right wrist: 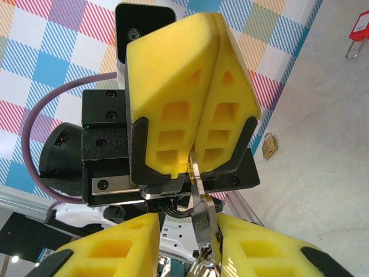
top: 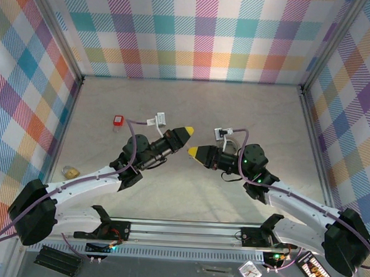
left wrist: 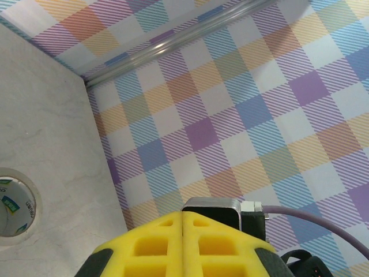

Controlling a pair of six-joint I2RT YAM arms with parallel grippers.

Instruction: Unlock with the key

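Key (right wrist: 202,216) hangs mid-air, long axis running gripper to gripper: one end clamped in the shut left gripper (right wrist: 199,98), ring end between the part-spread jaws of the right gripper (right wrist: 189,245), grip unclear; padlock (top: 72,171) lies far out leftward.

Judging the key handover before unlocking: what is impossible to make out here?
- Right wrist view: tip of the key, lost at the seam of the shut left gripper; clamped or just in front, unclear.
- Right wrist view: whether the right gripper grips the key; cut by bottom edge.
- Top view: brass padlock keyhole, too small.
- Left wrist view: round object, cut by left edge.
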